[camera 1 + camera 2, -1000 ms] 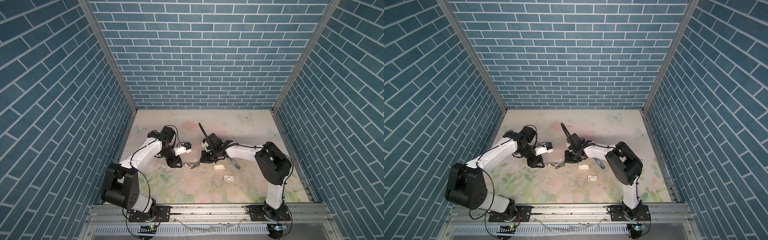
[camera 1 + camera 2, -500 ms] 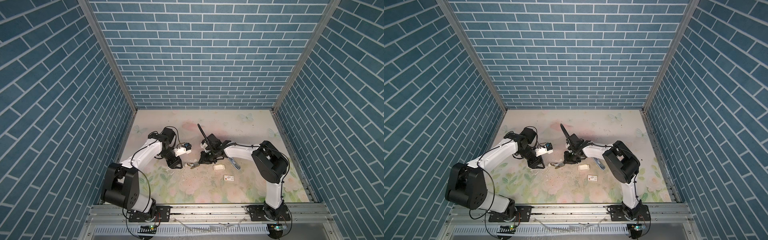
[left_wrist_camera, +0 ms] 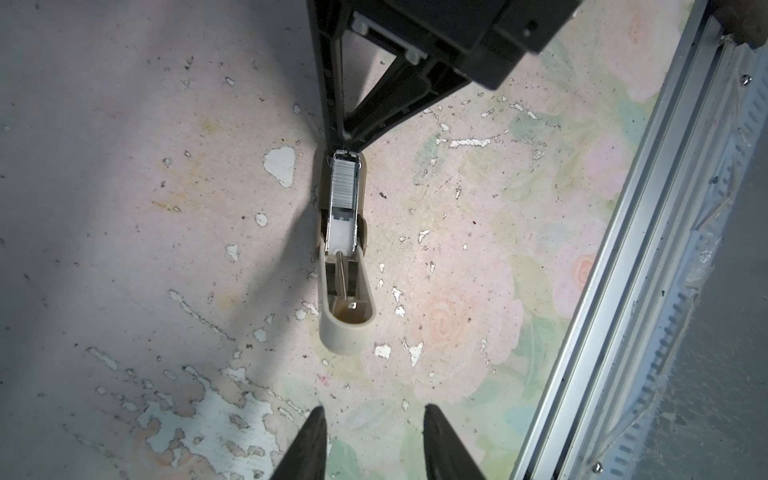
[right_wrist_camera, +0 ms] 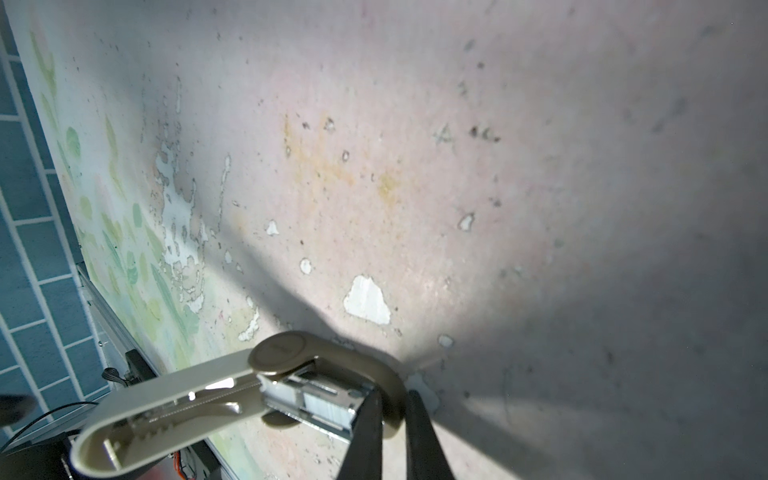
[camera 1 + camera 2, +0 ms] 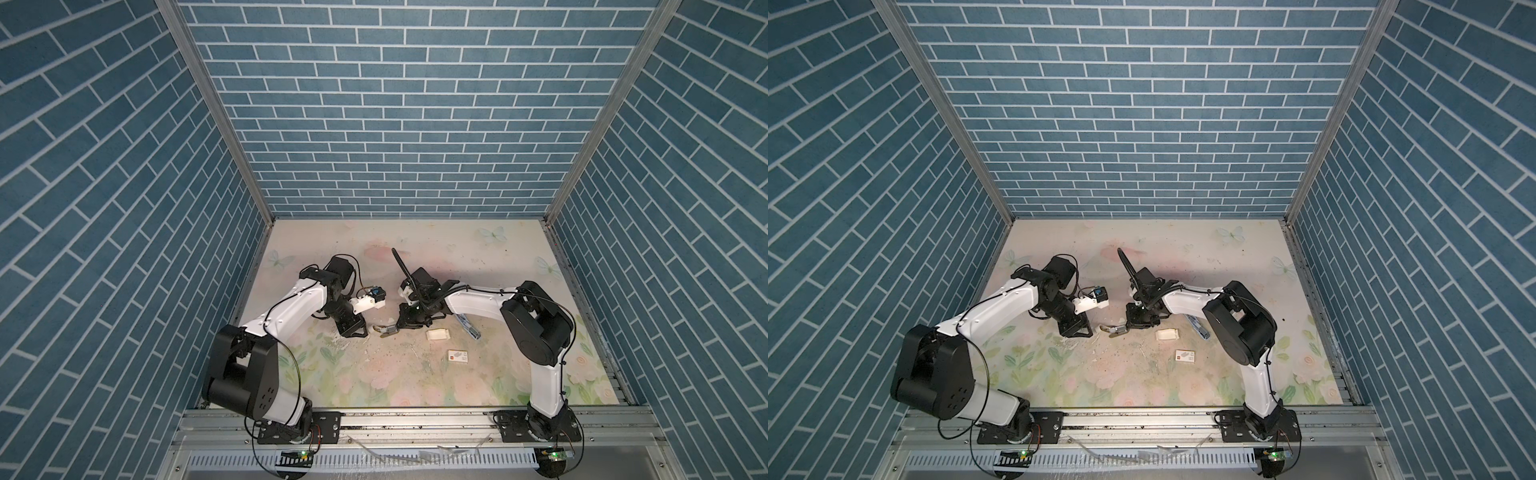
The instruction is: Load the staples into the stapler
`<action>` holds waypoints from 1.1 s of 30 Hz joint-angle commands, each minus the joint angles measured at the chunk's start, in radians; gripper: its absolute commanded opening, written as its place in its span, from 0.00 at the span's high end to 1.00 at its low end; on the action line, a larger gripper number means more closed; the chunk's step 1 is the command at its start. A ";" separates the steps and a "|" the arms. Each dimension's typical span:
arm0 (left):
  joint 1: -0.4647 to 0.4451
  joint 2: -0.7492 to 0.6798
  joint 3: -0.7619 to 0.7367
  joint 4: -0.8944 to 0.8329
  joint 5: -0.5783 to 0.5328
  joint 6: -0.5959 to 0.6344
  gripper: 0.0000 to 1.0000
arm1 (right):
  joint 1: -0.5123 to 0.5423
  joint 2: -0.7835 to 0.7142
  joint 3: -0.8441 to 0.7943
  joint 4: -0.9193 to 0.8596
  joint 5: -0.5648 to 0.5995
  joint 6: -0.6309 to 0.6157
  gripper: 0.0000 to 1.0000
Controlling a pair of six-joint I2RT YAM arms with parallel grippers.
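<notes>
Currently, the beige plastic stapler (image 5: 384,330) lies open near the middle of the worn, flower-printed table (image 5: 374,386). Its top cover is swung away from the metal channel, which faces upward. In both top views it sits between the two grippers.

Staples: a ribbed silver-grey metal strip of staples (image 3: 344,183) sits inside the channel at the stapler's front end. A white plastic pusher block (image 3: 341,232) is directly behind it.

Right gripper (image 4: 390,419): clenched on the front end of the stapler, with one black finger on either side of the curved beige nose. The left wrist view confirms this, showing the fingers converging on the stapler's tip. The stapler's base rests on the table surface.

Left gripper (image 3: 372,415): released. Its two dark fingertips stand apart with only bare table between them. It is near the rounded end of the open cover but clear of it, on the side of the stapler toward the table's left edge.

Other items: a small cream cardboard tray (image 5: 437,333) lies apart from the stapler, toward the right edge. Whether it holds anything cannot be determined. A small white box with a red mark (image 5: 457,356) lies beyond the tray, nearer the front edge. A slim blue-grey object (image 5: 468,326) lies close beside the right arm and is too small to identify.
</notes>
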 commanded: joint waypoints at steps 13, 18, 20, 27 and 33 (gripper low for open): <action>-0.007 0.041 -0.012 0.012 0.014 0.006 0.66 | 0.006 0.017 0.006 -0.037 0.018 -0.041 0.87; -0.028 0.069 -0.012 0.051 0.005 -0.017 0.68 | 0.007 0.018 -0.002 -0.029 0.018 -0.038 0.88; -0.038 0.079 -0.013 0.069 0.006 -0.027 0.70 | 0.008 0.018 -0.001 -0.027 0.018 -0.038 0.88; -0.066 0.094 -0.031 0.136 -0.029 -0.067 0.80 | 0.007 0.019 -0.006 -0.020 0.018 -0.036 0.88; -0.069 0.085 -0.032 0.158 -0.026 -0.078 0.80 | 0.007 0.020 -0.006 -0.021 0.018 -0.037 0.88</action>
